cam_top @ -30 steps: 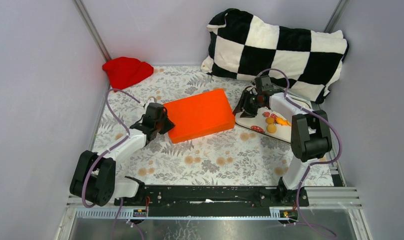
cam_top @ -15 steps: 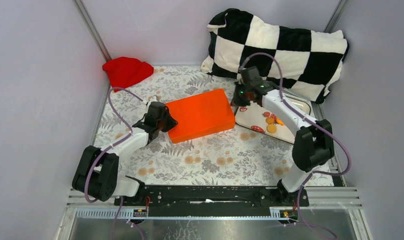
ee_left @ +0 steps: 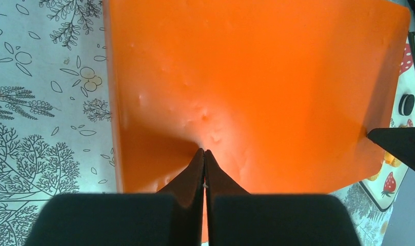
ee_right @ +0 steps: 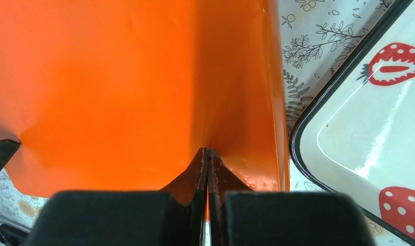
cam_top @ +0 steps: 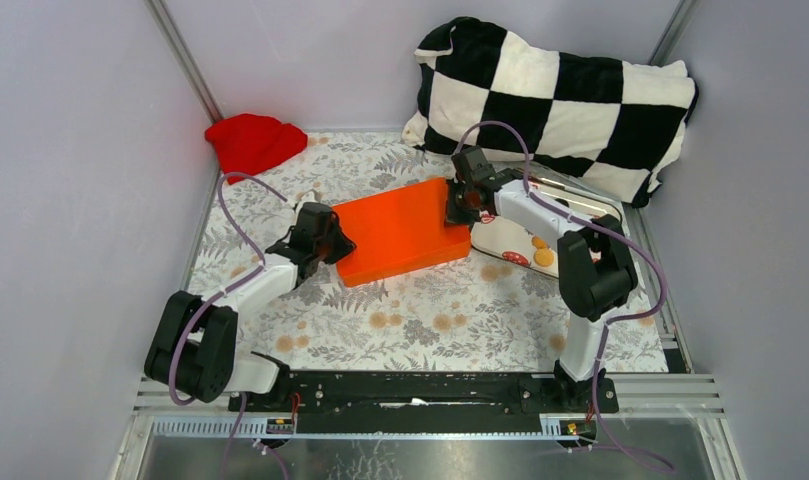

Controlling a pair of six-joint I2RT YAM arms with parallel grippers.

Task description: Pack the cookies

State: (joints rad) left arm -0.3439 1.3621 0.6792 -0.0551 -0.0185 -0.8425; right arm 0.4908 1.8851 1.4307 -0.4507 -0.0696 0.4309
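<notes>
Cookies (cam_top: 543, 256) on strawberry tray (cam_top: 500, 237), 3 o'clock of orange box (cam_top: 400, 228). Likely light, brittle; pinch gently across rims. Left gripper (ee_left: 204, 154) shut on nothing at box's 9 o'clock edge, right gripper (ee_right: 208, 151) on 3 o'clock edge.

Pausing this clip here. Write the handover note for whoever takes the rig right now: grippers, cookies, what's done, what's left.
Left gripper: shut, holding nothing, at the left edge of the orange box.
Right gripper: shut, holding nothing, near the box's right edge, next to the tray.
Cookies: on the strawberry tray, right of the box; the right arm hides part of the tray.
Done: both grippers are at the box.
Left: probably open the box, then move the cookies in; none looks packed yet.
</notes>
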